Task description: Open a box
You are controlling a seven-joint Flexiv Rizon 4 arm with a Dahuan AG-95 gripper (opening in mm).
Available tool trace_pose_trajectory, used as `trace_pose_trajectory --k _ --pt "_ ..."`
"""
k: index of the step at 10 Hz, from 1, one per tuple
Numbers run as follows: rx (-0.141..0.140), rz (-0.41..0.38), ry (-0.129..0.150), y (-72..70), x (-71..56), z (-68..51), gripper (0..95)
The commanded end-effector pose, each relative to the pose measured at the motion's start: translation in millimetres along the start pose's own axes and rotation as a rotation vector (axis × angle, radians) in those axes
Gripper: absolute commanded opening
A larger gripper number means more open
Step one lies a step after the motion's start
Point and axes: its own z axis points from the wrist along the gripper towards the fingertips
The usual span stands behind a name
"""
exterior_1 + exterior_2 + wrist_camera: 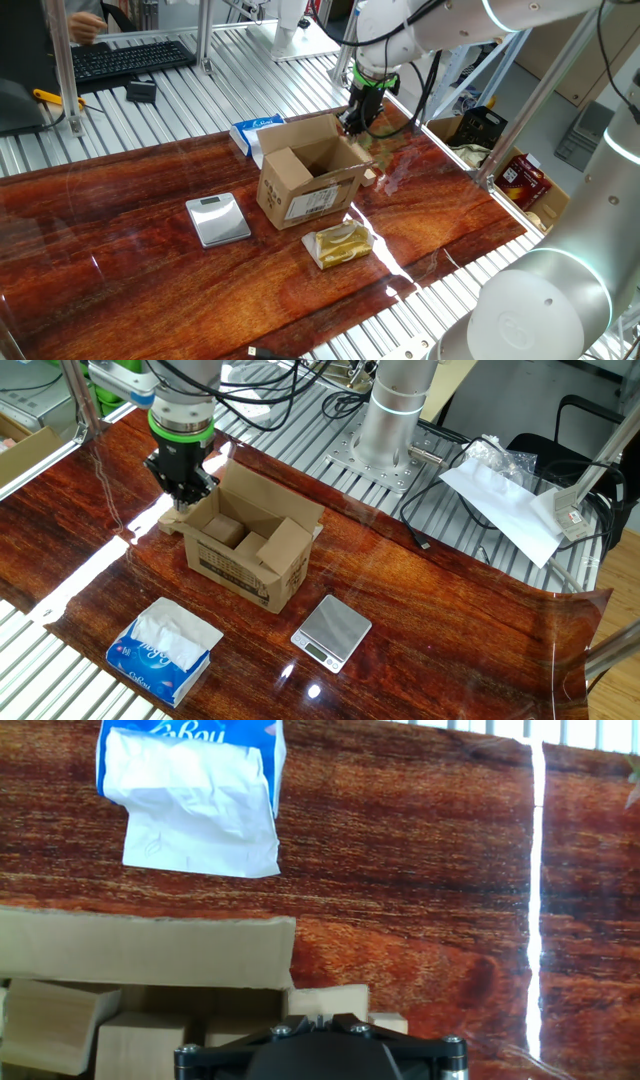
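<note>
- At the middle of the glossy dark-red wooden tabletop [130, 225]: small brown corrugated cardboard box [306, 180] with a white printed label on one side wall, standing upright and resting on the wood.
- Position relative to the arm: the black two-finger gripper [186, 490] of the white arm hangs at one short end of the box, at the level of the top edge, beside the flap on that end; the body of the box stretches away from the fingers along its long axis, toward the flat silver weighing scale [332, 630].
- State of fingers: tips are hidden by the gripper body in the hand view and too dark and small in both fixed views; they are not apart, but cannot tell whether they are fully closed or pinching cardboard.
- Flaps: one long flap stands upright on the far side in one fixed view; the end flap near the scale leans inward over the opening; the flap at the gripper end appears splayed outward. The top looks largely open.
- Contents: lighter cardboard pieces are visible inside.
- Neighbours: blue-and-white tissue packet [190, 790] on the tabletop beyond the upright flap; gold foil-wrapped pack [340, 243] just beside the labelled wall.
- Judgement: task appears near its end; the gripper-end flap is the likely remaining concern.
</note>
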Motion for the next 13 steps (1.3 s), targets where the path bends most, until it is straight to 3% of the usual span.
trace_pose_trajectory --k 1,6,9,13 --pt "-0.010 0.005 0.002 1.2 0.4 0.8 0.0" --pt "-0.050 0.033 0.000 1.2 1.0 3.7 0.0" --pt "-0.048 0.031 0.001 1.2 0.3 0.7 0.0" --pt "-0.041 0.028 0.017 0.9 -2.6 -16.1 0.0"
